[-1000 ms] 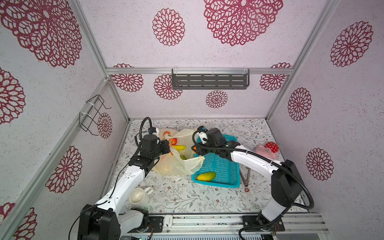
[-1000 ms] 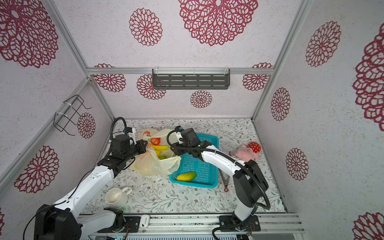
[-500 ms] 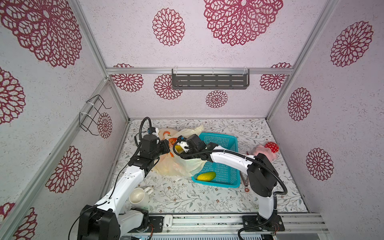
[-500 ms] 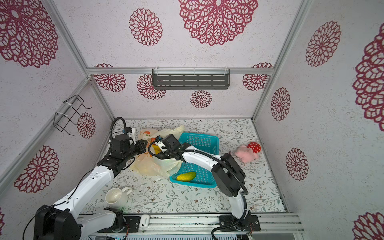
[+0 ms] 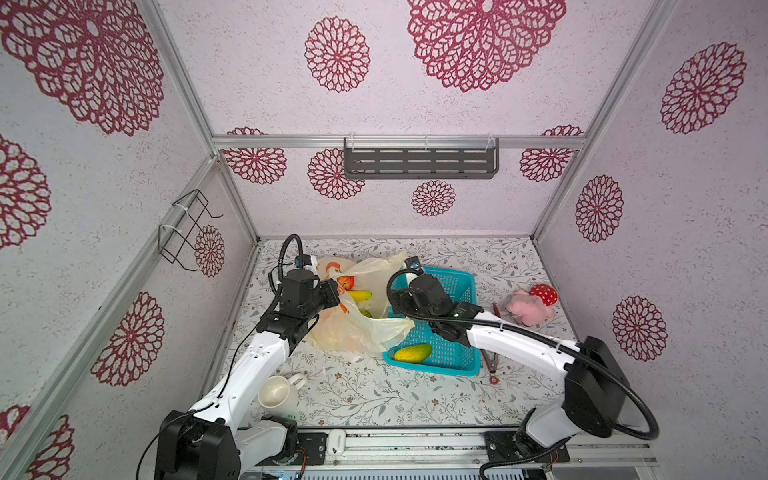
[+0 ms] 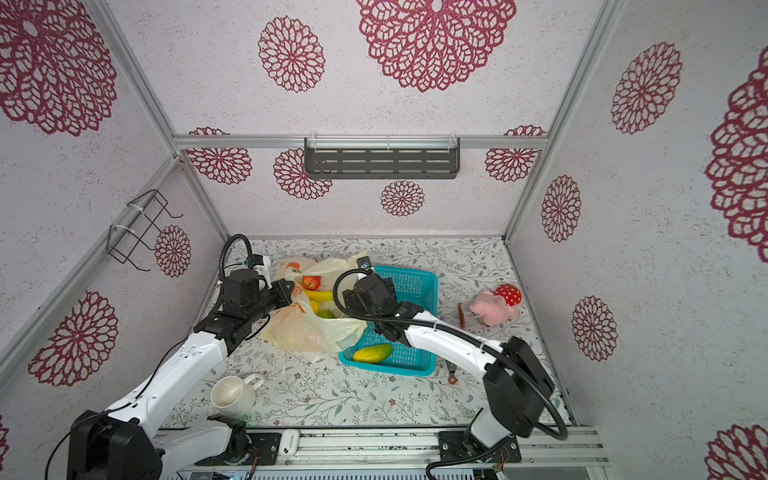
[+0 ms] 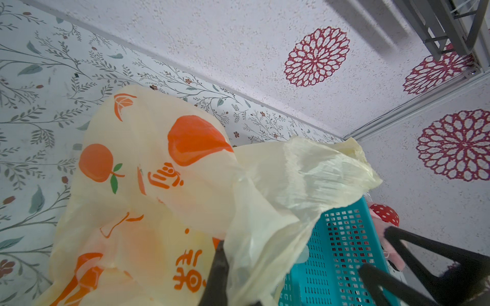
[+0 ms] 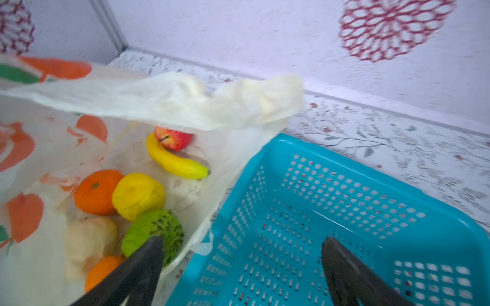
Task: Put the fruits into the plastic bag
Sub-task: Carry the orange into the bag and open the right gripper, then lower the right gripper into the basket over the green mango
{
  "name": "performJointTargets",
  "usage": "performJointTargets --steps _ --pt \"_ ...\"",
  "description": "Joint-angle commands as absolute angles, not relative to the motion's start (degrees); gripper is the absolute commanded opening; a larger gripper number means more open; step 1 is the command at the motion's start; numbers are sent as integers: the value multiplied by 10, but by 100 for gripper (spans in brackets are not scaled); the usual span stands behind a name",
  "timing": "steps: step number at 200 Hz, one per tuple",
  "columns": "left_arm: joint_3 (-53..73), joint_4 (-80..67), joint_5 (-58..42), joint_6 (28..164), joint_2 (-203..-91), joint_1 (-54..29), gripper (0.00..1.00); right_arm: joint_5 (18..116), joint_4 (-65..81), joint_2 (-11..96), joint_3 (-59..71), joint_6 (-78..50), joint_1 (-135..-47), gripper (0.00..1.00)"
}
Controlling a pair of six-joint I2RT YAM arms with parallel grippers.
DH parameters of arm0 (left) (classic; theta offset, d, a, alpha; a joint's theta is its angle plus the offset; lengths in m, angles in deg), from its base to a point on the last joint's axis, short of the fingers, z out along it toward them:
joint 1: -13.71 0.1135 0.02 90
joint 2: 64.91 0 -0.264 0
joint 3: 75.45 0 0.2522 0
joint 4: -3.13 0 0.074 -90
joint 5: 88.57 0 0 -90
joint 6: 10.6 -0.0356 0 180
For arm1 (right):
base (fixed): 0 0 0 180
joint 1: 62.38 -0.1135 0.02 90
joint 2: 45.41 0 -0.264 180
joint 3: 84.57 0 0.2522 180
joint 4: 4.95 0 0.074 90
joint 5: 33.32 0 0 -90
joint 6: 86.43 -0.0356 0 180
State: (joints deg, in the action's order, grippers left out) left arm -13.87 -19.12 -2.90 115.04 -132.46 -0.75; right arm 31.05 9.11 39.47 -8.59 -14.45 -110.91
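The cream-yellow plastic bag (image 5: 353, 328) lies left of the teal basket, its mouth held up by my left gripper (image 5: 332, 291), shut on the bag's rim (image 7: 238, 265). Inside the bag lie a red apple (image 8: 173, 137), banana (image 8: 175, 161), orange (image 8: 96, 190), yellow round fruit (image 8: 138, 194), bumpy green ball (image 8: 153, 233) and a cream-beige one (image 8: 90, 238). A yellow-green mango (image 5: 412, 352) lies in the basket's near corner. My right gripper (image 8: 241, 241) hangs open and empty over the line where bag meets basket.
The teal perforated basket (image 5: 457, 291) stands right of the bag. A pink and red mushroom plush (image 5: 530, 303) lies at the right wall, a thin red-handled tool (image 5: 491, 359) beside the basket, and a cream mug (image 5: 278, 392) near the front left.
My right gripper swung left over the bag's mouth, then came back right to the basket's edge, its jaws spreading wide. The left gripper kept its hold on the bag.
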Motion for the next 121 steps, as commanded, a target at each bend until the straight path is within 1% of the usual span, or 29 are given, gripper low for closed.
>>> performJointTargets --steps 1,16,32,58,83,121 --pt "-142 -198 -21 1154 -1328 -4 0 253 50 332 -141 -227 -1078 98" --pt "-148 -198 -18 1154 -1320 -4 0 307 71 304 -178 -253 -1050 99" --pt "-153 -197 -13 1149 -1316 -4 0 378 109 286 -203 -250 -1026 98" --pt "-151 -198 -10 1141 -1317 -4 0 506 169 268 -224 -186 -1022 95" --pt "-145 -198 -13 1138 -1325 -4 0 621 232 272 -226 -158 -1028 94" --pt "-142 -200 -14 1138 -1328 -4 0 689 291 313 -206 -145 -1059 92"
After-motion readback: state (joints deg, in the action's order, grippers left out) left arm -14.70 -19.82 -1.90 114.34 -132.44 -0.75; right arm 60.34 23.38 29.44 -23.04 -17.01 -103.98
